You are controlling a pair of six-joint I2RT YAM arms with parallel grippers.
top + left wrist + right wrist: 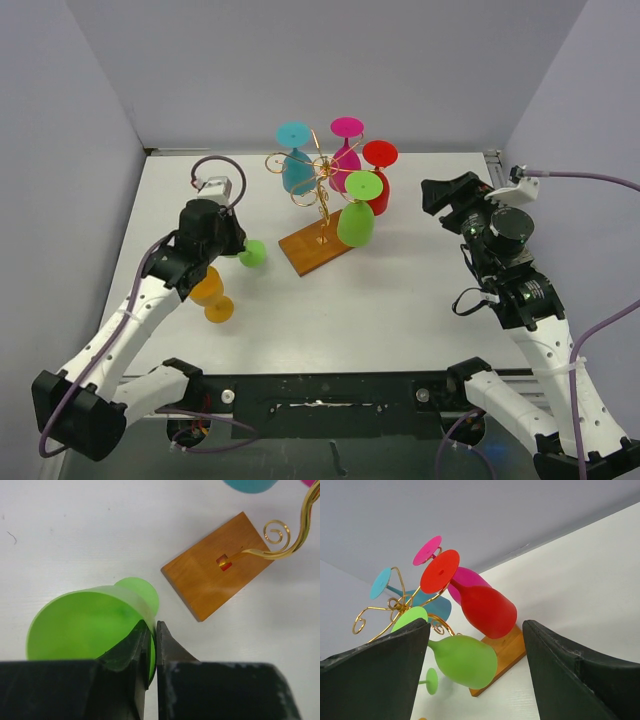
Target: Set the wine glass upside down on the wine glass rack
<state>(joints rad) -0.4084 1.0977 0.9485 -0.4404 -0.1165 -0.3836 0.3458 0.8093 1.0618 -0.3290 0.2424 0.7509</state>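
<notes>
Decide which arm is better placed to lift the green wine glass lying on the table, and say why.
Left. The left fingers are shut on the rim of the green wine glass, which lies left of the wine glass rack. The right fingers stand open and empty, on the rack's far side.

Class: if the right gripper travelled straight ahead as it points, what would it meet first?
Probably the red glass hanging on the rack, though the hanging green glass looks similarly near; depth is unclear.

Left of the wine glass rack [318, 235] lies a wine glass [252, 253]; another glass [213, 295] lies nearer.
</notes>
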